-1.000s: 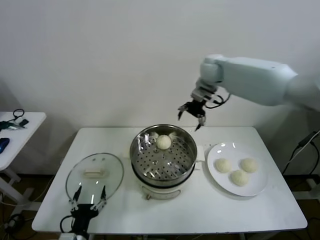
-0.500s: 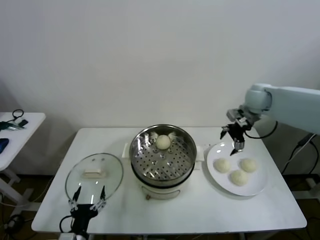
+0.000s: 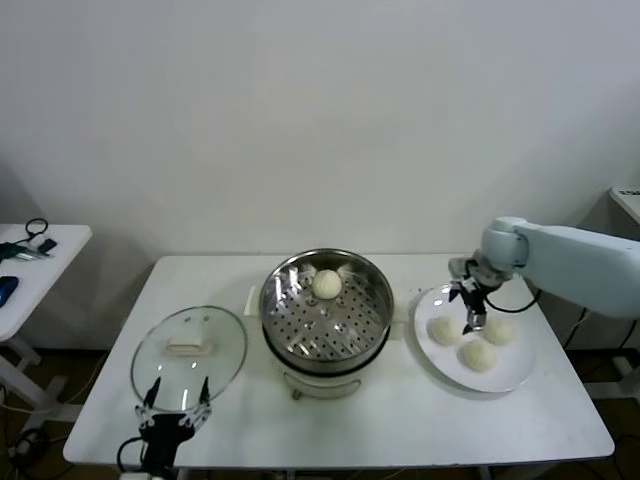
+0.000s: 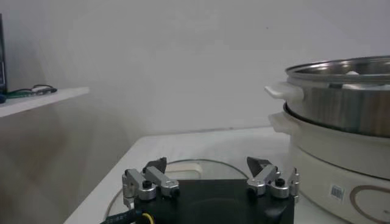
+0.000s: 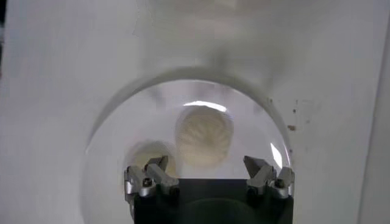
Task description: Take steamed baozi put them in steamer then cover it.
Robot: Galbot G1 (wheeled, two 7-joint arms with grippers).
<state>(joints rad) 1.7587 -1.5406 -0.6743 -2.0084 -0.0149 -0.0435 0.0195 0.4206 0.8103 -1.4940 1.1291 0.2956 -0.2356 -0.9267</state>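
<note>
The steamer [image 3: 325, 330] stands mid-table with one steamed baozi [image 3: 327, 283] on its perforated tray, at the far side. Three more baozi [image 3: 444, 330] [image 3: 497, 331] [image 3: 478, 354] lie on a white plate [image 3: 512, 375] to its right. My right gripper [image 3: 468, 310] hangs open just over the plate, between the two far buns. In the right wrist view, one bun [image 5: 204, 137] lies ahead of the gripper [image 5: 208, 165], and another [image 5: 146, 157] is partly hidden by a finger. My left gripper [image 3: 172, 415] is parked open at the table's front edge.
A clear glass lid [image 3: 190, 345] with a white handle lies flat left of the steamer; its rim [image 4: 183, 164] shows beyond the left gripper [image 4: 207, 165], with the steamer's wall [image 4: 341, 97] to one side. A side table [image 3: 40, 250] stands far left.
My right arm swung from behind and above the steamer over to the right and came down over the plate of buns. The left arm stayed put.
</note>
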